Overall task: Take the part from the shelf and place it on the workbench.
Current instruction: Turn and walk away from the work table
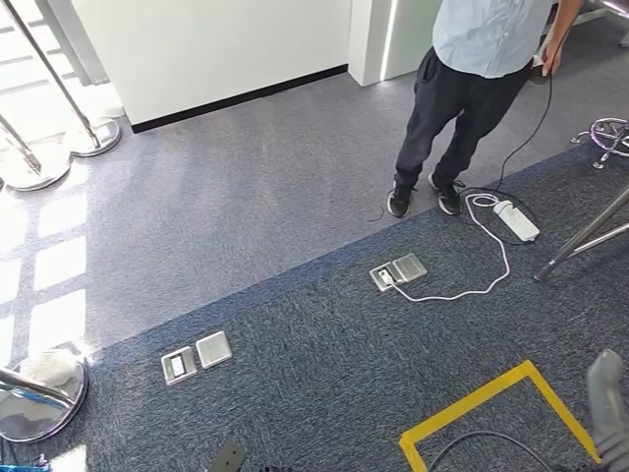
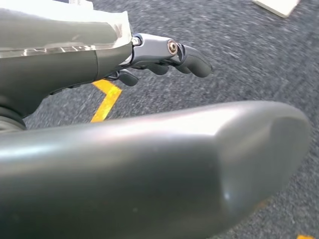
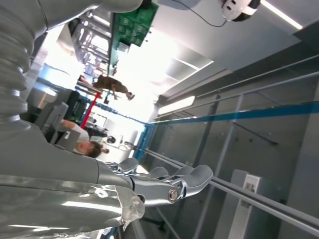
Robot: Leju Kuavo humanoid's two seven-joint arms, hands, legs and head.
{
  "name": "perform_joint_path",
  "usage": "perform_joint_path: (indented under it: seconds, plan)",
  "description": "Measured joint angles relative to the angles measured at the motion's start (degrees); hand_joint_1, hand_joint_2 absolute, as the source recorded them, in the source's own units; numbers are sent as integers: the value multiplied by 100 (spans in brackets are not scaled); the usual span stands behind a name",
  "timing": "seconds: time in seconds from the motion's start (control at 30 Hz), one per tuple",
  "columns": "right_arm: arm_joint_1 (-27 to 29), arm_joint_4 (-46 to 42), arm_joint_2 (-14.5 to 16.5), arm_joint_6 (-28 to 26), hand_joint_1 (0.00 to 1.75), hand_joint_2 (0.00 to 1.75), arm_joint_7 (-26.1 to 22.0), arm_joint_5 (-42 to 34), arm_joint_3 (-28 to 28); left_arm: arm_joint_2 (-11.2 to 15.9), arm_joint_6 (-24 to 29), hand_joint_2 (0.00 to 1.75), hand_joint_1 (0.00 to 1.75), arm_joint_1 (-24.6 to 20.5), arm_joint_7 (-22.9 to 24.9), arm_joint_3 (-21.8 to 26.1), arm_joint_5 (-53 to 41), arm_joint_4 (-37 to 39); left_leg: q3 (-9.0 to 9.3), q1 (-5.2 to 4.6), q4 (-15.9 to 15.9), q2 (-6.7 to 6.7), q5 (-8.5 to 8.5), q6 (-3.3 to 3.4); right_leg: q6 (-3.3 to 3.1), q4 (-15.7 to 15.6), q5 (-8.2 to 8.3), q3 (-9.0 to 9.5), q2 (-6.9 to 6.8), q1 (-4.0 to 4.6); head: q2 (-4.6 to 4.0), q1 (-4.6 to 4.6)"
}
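Note:
My left hand hangs over grey carpet in the left wrist view. Its thick thumb lies across the front, its dark fingers stretch out, and it holds nothing. My right hand is raised in the right wrist view, its fingers extended and apart with nothing in them. Behind it stands a grey metal shelf frame with a blue beam. In the head view a grey part of my right hand juts in at the lower right corner, above the carpet.
A person stands at the far right holding a black cable. A white power strip, two floor sockets and a yellow tape square lie on the carpet. Chrome stanchion bases stand on the left, tripod legs on the right.

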Motion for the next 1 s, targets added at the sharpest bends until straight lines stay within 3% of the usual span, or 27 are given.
perform_joint_path:
  seconds: [0.07,0.13,0.17,0.23,0.3,0.33,0.4,0.43,0.47,0.5,0.53,0.6,0.63,0.7,0.77,0.8,0.87,0.93,0.97,1.0]
  plan:
    - [36,5,16,0,0,175,0,-57,-122,4,0,0,0,2,1,10,5,0,388,19,-749,135,367,-16,47,18,-32,25,-69,-6,0,1]
    - [56,6,28,0,0,175,0,-76,-208,6,0,0,0,-6,2,15,6,0,660,2,-1314,278,542,21,112,60,-67,27,-121,14,0,2]
    - [61,8,34,0,0,175,0,-94,-247,5,1,0,0,-8,3,17,9,0,686,-18,-1389,310,533,54,142,69,-74,23,-147,25,0,2]
    - [75,18,48,0,0,175,1,-180,-353,5,2,0,0,4,6,25,25,0,665,-35,-1401,245,540,133,192,63,-83,34,-207,23,0,2]
    - [122,31,58,-1,0,175,19,-329,-501,3,8,0,0,14,4,42,47,0,664,-24,-1417,168,560,205,237,209,-231,-3,-96,-2,0,2]
    - [159,38,62,-1,0,175,27,-413,-586,2,12,0,0,11,3,56,57,0,666,-17,-1425,128,569,234,253,433,-386,-93,0,-10,0,5]
    - [218,94,74,-2,0,175,28,-631,-823,0,19,0,0,3,2,88,79,0,664,-31,-1424,48,573,271,259,1178,-763,-431,138,-13,0,8]
    - [236,136,79,-2,0,175,23,-725,-942,-1,19,0,0,5,3,102,87,0,664,-43,-1423,10,573,282,257,1534,-894,-605,156,-12,0,8]
    - [257,186,84,-2,0,175,18,-815,-1071,-1,19,0,0,10,5,118,92,0,666,-55,-1422,-35,573,288,250,1742,-922,-718,165,-9,0,7]
    - [281,225,86,-2,0,175,17,-874,-1176,-1,19,0,0,14,9,131,93,0,670,-64,-1421,-84,572,291,238,1733,-836,-730,173,-6,0,5]
    - [303,260,89,-2,0,175,15,-915,-1276,-2,19,0,0,15,11,140,93,0,679,-70,-1420,-136,572,292,220,1495,-648,-632,194,-2,0,5]
    - [328,315,95,-2,0,175,14,-958,-1442,-9,13,0,0,11,14,150,87,0,691,-80,-1416,-236,572,288,162,706,-218,-284,346,5,0,3]
    - [335,336,98,-2,0,175,12,-959,-1499,-14,9,0,0,5,14,152,82,0,679,-80,-1412,-279,576,276,137,383,-96,-146,430,9,0,3]
    - [342,366,104,-1,0,175,9,-923,-1551,-21,-3,0,0,0,10,154,59,0,631,-64,-1413,-346,599,229,111,135,-63,-59,524,26,0,1]
    - [336,376,110,-1,0,175,5,-842,-1564,-20,-8,0,0,6,2,155,38,0,605,-47,-1418,-380,608,168,83,78,-40,-51,451,26,0,-1]
    - [330,376,117,-1,0,175,3,-801,-1565,-20,-8,0,0,5,-3,155,34,0,583,-51,-1366,-335,559,141,58,48,-23,-38,405,16,0,-6]
    - [325,376,135,0,0,175,-1,-749,-1566,-19,-7,0,0,-6,-8,156,30,0,399,-55,-939,-165,280,94,12,1,1,-13,287,-3,0,-16]
    - [324,379,146,0,0,175,-2,-726,-1566,-19,-9,0,0,-10,-10,157,28,0,58,-39,-191,-58,-75,46,-3,-2,-3,-13,168,6,0,-21]
    - [322,384,150,0,0,175,-2,-717,-1566,-19,-10,0,0,-7,-10,158,27,0,-57,-28,72,-40,-158,28,-4,-2,-5,-13,109,9,0,-21]
    - [320,390,151,0,0,175,-2,-713,-1566,-19,-12,0,0,-4,-9,160,27,0,-79,-18,141,-24,-137,14,0,0,-8,-11,57,10,0,-21]
